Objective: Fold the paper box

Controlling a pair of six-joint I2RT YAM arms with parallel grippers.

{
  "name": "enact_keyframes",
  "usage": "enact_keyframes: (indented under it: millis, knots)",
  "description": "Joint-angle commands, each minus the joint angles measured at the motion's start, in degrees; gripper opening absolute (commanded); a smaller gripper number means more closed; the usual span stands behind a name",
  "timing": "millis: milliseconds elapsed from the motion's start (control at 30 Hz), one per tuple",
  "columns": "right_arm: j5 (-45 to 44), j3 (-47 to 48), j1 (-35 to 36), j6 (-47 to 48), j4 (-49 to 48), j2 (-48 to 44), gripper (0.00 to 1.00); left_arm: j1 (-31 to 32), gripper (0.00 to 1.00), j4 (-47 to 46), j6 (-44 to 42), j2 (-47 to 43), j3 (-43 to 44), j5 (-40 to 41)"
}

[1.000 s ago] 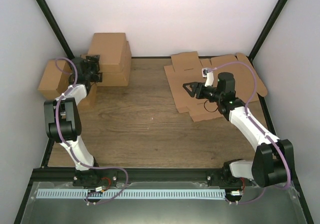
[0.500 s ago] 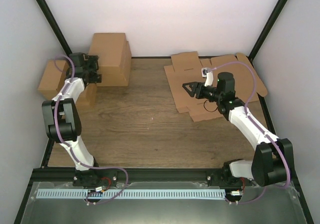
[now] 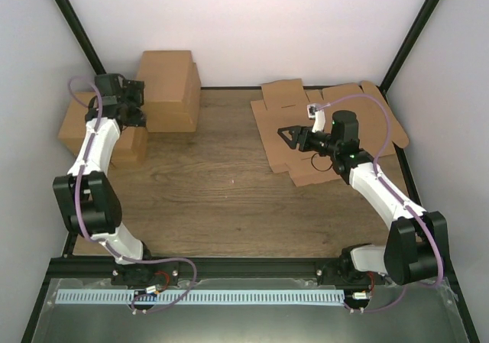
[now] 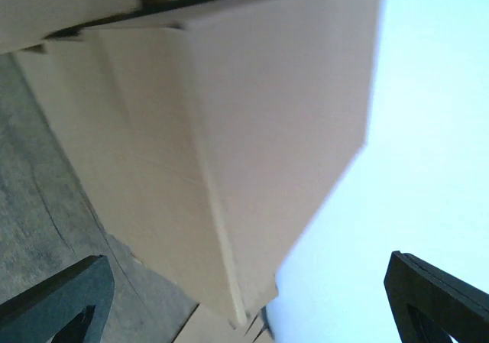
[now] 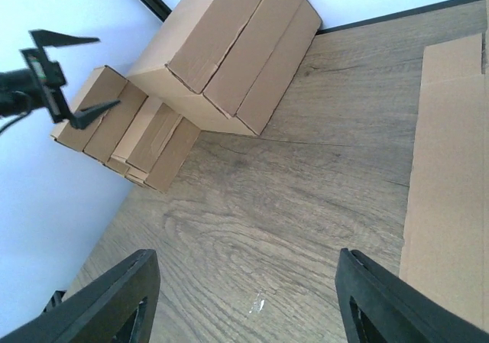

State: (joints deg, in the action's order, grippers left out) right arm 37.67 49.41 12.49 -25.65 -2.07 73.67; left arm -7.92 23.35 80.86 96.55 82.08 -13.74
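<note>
**Top view.** The paper box (image 3: 266, 121) lies flat and unfolded at the far right of the table (image 3: 214, 190). Its flaps are spread, and one end runs toward the right wall. The right gripper (image 3: 289, 137) hovers over the left part of the sheet, jaws parted, nothing in them. It is well clear of the cardboard. The left gripper (image 3: 131, 102) is well apart on the far left, close against the stack of big cartons (image 3: 170, 79), with the small cartons (image 3: 76, 125) just beside its arm. Folding has not begun, by my reading.

**Left wrist view.** The fingers are spread as wide as they go and are empty. A big carton fills the frame close ahead, one corner edge pointing down between the fingers. The picture is blurred, so the gap is hard to judge.
- Risk: a push forward or sideways from here could shove the stack or tip the top carton.

**Right wrist view.** The fingers are apart and empty, with bare wood below and between them. The paper box shows only as a strip along the right edge, so the jaws look aimed past the sheet's border rather than at a flap.
- Closing here would likely catch nothing.
- A flat sheet offers little lip, so a finger may skate and slide the whole piece toward the wall.
- Lifting one flap while the sheet is unpinned may drag it instead of creasing it.
- The left arm is too far off to hold the sheet down.
</note>
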Motion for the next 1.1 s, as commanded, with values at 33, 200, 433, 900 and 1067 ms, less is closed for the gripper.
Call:
enact_keyframes:
  millis: [33, 200, 433, 900, 1067]
  knots:
    - [-0.49, 1.44, -0.34, 2.22, -0.84, -2.17, 0.72, 0.54, 1.0, 0.14, -18.4, -7.92, -2.17, -3.35]
    - [-6.75, -2.22, -0.28, 2.48, -6.54, -7.88, 0.92, 0.54, 1.0, -4.65, -37.88, -16.33, -11.4, -15.31]
    - [-13.26, -21.18, -0.3, 10.52, -26.18, -20.72, 1.0, 0.63, 1.0, -17.68, -51.13, -28.64, -34.53, -19.95]
    - [-18.67, -35.36, -0.34, 15.62, -27.16, -28.29, 1.0, 6.25, 1.0, -37.84, -58.4, -47.29, -61.21, -2.03]
    - [-21.81, -35.08, -0.35, 19.05, -26.06, -28.81, 1.0, 6.38, 1.0, -43.1, -60.19, -51.69, -66.89, 3.67]
